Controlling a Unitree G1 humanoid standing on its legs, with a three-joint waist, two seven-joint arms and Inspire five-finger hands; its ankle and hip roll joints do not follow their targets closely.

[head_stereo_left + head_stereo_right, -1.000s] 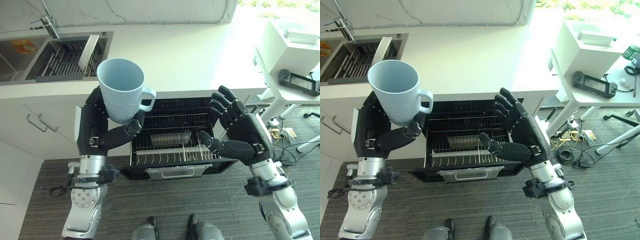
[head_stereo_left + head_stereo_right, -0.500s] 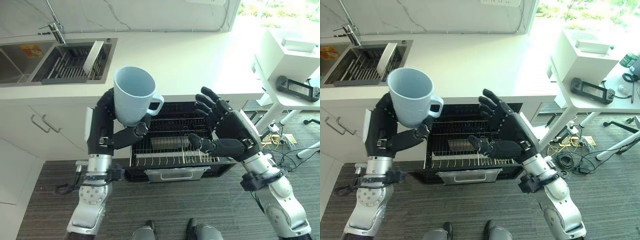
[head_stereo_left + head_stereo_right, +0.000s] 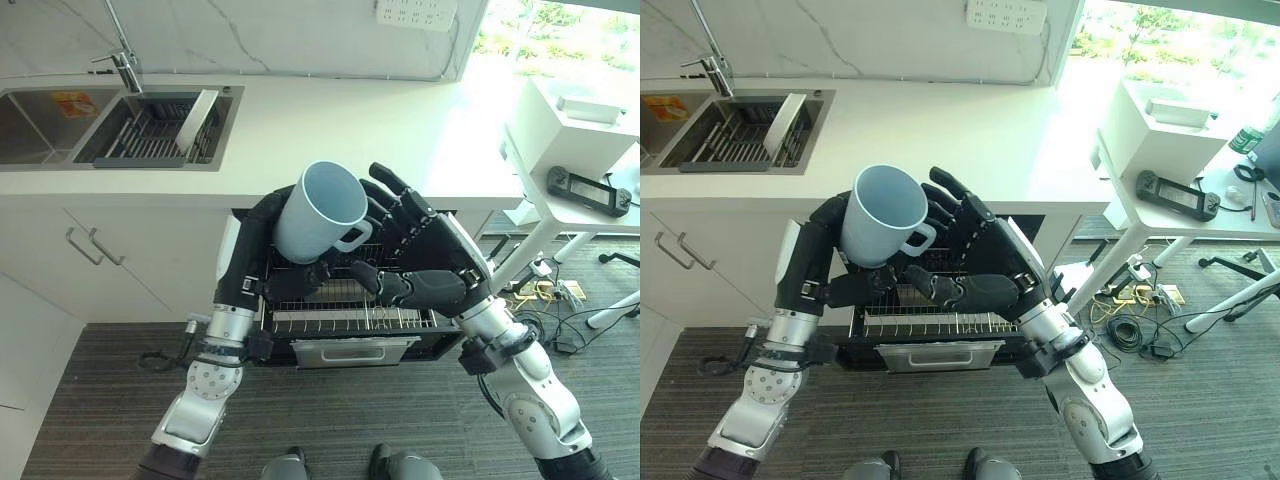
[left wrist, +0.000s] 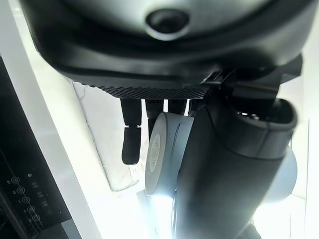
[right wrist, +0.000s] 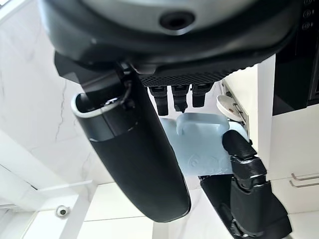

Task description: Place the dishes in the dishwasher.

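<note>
- Both arms have swung inward since the earlier frame: the left robot hand (image 3: 262,262) has carried the mug (image 3: 317,212) from the 10 o'clock side to centre, above the open dishwasher rack (image 3: 345,303).
- Left robot hand: fingers and thumb curled round the mug's lower body, mouth tilted up toward 12 o'clock.
- Right robot hand (image 3: 428,262): fingers spread and straight just beside the mug's handle at 3 o'clock, holding nothing.
- Handling, as I judge it: rigid, smooth, probably ceramic, so breakable and slippery; grip the body or hook the handle.
- Tabletop (image 3: 330,125) lies beyond at 12 o'clock, sink (image 3: 60,128) at 10.

No legible text or labels
</note>
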